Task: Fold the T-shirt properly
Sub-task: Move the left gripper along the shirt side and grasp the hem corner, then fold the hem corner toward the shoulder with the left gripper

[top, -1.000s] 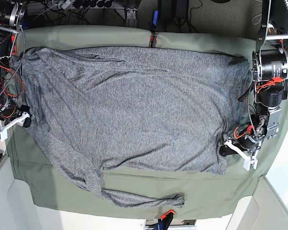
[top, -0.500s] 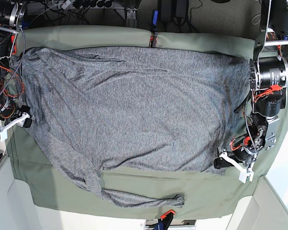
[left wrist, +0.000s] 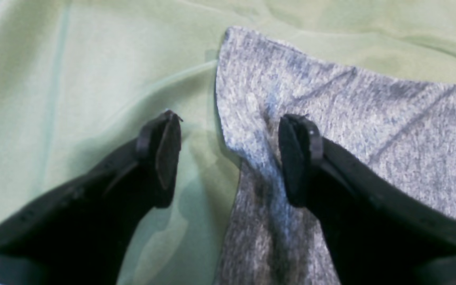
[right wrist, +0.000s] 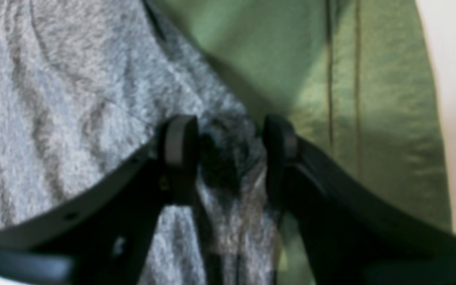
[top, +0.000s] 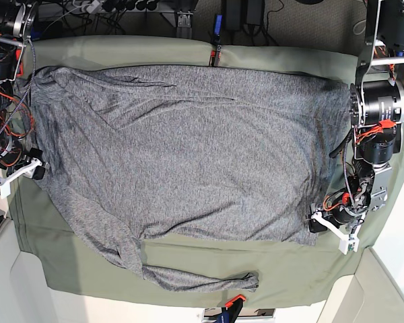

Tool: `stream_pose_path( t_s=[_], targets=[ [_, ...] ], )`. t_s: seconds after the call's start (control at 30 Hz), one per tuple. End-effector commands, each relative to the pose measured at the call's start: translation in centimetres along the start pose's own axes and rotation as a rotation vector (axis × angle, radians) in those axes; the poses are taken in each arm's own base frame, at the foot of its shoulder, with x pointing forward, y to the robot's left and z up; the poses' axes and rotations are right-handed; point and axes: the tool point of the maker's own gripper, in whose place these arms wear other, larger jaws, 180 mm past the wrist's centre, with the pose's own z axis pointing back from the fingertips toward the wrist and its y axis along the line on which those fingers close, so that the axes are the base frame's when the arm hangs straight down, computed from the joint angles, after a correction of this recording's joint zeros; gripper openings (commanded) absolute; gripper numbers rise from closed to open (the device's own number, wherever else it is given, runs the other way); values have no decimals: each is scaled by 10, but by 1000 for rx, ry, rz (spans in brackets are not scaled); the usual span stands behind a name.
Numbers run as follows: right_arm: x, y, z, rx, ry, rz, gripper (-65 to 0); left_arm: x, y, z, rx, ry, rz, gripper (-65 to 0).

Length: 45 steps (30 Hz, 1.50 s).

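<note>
Grey speckled knit of the T-shirt [top: 188,155], spread wide and almost flat over the olive-green table cloth [top: 188,259], with one long sleeve [top: 188,277] trailing loose along the near edge, apart from the body. Far side already folded in with its sleeve, by the look of it.

Left gripper [left wrist: 232,130] wide apart, low over a corner of the hem: one finger [left wrist: 164,150] on the bare cloth, the other [left wrist: 297,158] on the grey knit, with the shirt's edge running between them. Nothing clamped there.

Right gripper [right wrist: 228,134] at the opposite side edge, half apart, with a dark bunch of knit between the pads. Impossible to tell from the blurred wrist view whether pinched firmly or only sitting in the gap.

Possible troubles from here:
- Closing the left side as placed now: likely to catch the green cloth together with the knit, and then to drag the whole cover up during the lift.
- Taking only the top layer of the corner: lower layer left behind, fold opened and crooked.
- Weak hold on the right side: slipping out halfway, because of soft and stretchy material.
- Lifting the two sides unevenly: skewed fold line, new wrinkles across the body.
- Forgetting the loose sleeve: left sticking out from the folded packet.
</note>
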Motion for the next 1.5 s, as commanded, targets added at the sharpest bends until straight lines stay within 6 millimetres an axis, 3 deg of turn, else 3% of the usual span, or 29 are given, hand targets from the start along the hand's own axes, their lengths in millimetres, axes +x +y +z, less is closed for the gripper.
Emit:
stream_pose_path(
  t_s=[0.0,0.27,0.4,0.67,0.8,0.87,1.23,1.47],
  targets=[
    [21,-3,5,-3,-45,6,-378,30,3,4,3,-72,0,-238],
    [22,0,6,17,-49,-5,-378,-15,-10,-1,-36,-2,0,-238],
    [23,2,6,27,-53,-12,-378,-27,-17,-3,-48,9,-8,-258],
    [20,-3,6,-2,-38,21,-390,-24,-19,-3,-68,-7,-64,-554],
    [20,-6,6,-18,-39,39,-560,-22,-26,-2,-104,-13,-90,-648],
    [25,-6,6,-17,-65,39,-650,-17,-24,-1,-105,-33,-92,-650],
    [29,3,9,16,-67,83,-650,6,-36,20,-273,-96,-190,-650],
    [26,8,35,4,-106,183,-650,-8,-30,41,-272,-124,-305,-650]
  ],
)
